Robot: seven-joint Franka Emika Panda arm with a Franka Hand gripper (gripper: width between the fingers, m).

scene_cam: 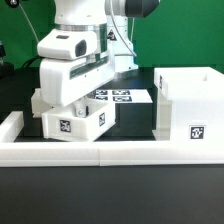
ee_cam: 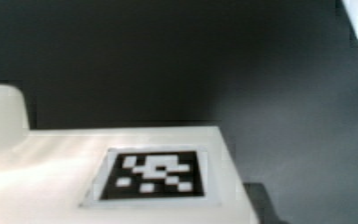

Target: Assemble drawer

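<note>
CLAW [scene_cam: 72,102]: down at the small tray, a finger visible inside it, nearly closed on the tray's wall | SMALL TRAY [scene_cam: 78,120]: on desk [scene_cam: 135,122], well to the exterior view's left of the box shell [scene_cam: 190,110], tag facing camera | MARKER BOARD [scene_cam: 122,97]: flat, behind tray, beside box shell | BORDER WALL [scene_cam: 110,153]: in front of box shell.

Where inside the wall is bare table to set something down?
One free patch: black tabletop between the small white open-topped tray, the tall white box shell, the marker board and the low white border wall. Around the tray it is crowded.
</note>
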